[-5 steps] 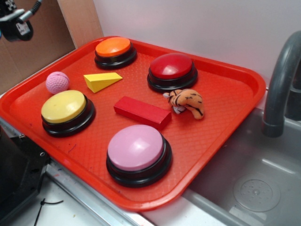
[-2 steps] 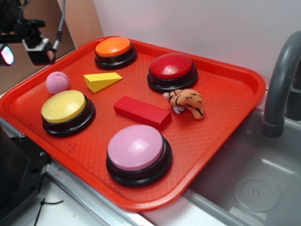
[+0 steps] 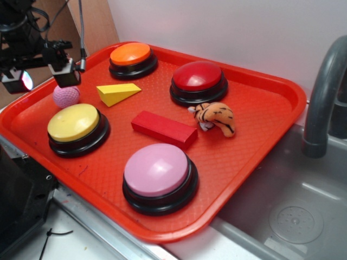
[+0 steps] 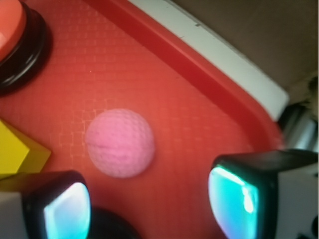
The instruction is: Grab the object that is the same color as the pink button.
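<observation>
The black gripper (image 3: 44, 77) hangs with its jaws spread apart and nothing between them, just above the small pink knitted yarn ball (image 3: 66, 96). In the wrist view its two fingertips (image 4: 241, 199) frame the ball (image 4: 119, 143) from below without touching it. The ball is round, so it has no long axis or heading; its surface is finely textured, with a faint seam across it. It lies on the red plastic tray (image 3: 260, 116) near the left rim, beside the yellow wooden wedge (image 3: 117, 93) and the yellow domed button (image 3: 77, 129). The large smooth pink domed button (image 3: 159, 176) sits well apart, near the tray's front edge.
</observation>
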Tool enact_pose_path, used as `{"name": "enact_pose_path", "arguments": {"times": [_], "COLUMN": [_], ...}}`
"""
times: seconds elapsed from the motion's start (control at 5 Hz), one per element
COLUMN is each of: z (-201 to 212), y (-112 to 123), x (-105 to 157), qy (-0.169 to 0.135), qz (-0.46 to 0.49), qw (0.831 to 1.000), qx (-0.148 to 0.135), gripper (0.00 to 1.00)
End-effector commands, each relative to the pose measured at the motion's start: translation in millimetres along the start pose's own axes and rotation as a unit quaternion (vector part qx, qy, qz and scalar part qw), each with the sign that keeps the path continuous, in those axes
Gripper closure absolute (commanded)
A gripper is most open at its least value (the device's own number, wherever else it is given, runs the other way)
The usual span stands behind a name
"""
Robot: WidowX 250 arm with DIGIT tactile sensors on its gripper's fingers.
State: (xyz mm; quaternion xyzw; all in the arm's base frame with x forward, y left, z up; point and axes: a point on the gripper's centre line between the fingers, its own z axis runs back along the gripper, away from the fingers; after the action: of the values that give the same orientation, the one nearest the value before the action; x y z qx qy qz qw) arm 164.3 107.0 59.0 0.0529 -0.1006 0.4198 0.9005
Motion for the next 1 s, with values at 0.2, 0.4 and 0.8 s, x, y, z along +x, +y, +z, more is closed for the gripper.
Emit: {"name": "enact_pose_path", "arguments": {"times": [0.2, 0.4, 0.8], "z": [-37.1, -45.5, -44.9], "y": [-11.9, -11.4, -6.1], "x": [18.6, 20.8, 22.9], "qy": [-0.011, 0.000, 0.013], "qz": [-0.024, -0.026, -0.036], "qw": [0.999, 0.998, 0.996], "qx": [-0.039, -0.055, -0.076], "gripper": [0.00, 0.00, 1.00]}}
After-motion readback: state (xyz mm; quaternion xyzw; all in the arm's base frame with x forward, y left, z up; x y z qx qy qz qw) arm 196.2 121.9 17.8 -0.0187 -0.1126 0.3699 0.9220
